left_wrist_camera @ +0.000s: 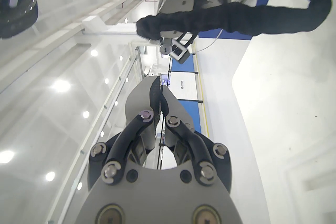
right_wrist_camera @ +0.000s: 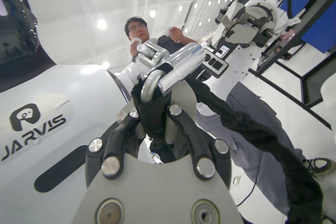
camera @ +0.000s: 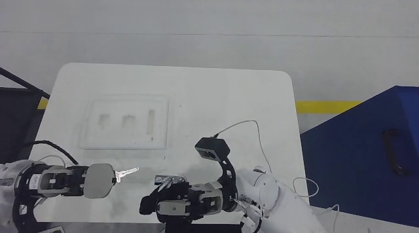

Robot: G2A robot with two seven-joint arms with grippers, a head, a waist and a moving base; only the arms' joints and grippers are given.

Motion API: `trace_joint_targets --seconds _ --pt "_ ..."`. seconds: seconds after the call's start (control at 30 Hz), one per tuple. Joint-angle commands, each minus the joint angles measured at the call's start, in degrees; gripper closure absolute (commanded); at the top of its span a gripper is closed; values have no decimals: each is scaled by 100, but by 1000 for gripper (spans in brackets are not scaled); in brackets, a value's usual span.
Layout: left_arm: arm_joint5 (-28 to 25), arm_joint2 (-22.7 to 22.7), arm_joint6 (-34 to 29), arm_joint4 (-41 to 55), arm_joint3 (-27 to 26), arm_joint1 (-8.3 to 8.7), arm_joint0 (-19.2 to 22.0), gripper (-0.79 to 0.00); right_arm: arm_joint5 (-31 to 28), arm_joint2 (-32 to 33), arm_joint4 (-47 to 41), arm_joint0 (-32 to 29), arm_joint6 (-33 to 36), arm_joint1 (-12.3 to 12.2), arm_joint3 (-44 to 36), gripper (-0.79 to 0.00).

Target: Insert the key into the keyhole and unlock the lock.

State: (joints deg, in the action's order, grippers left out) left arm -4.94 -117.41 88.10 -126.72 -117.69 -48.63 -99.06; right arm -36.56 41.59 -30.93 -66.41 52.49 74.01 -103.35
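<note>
High over the table's near left, my left gripper is shut on the head of a silver key, whose blade points right toward the lock. Its pads pinch the key by its flat faces. My right gripper is near the front centre, shut on the black sleeved chain just below the chrome lock and its shackle. The lock sits a short gap right of the key tip. From the left wrist, the lock's round keyhole face shows ahead, with the chain looping behind it.
A white tray with shallow recesses lies on the white table behind the left arm. A small black box with a white cable sits above the right arm. A blue cabinet stands off the table's right side.
</note>
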Motion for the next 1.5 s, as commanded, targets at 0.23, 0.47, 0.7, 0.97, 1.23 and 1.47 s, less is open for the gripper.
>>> trace_joint_targets --seconds 0.23,0.47,0.7,0.97,1.23,1.47 --pt "-367 275 -10 749 104 356 130 0 107 -50 -656 151 666 17 224 0" --pt "-341 526 -10 876 197 658 246 0 116 -130 -1024 257 833 77 375 0" --pt "-337 540 -91 894 169 654 244 0 188 -80 -1089 198 643 80 273 0" --pt "-641 580 -10 722 138 677 257 0 464 279 -1362 76 906 12 11 0" --pt "-793 670 -10 723 -9 724 231 0 746 200 -1071 94 1048 27 41 0" --pt "-801 756 -10 536 -153 815 166 0 764 203 -1053 107 1096 49 78 0"
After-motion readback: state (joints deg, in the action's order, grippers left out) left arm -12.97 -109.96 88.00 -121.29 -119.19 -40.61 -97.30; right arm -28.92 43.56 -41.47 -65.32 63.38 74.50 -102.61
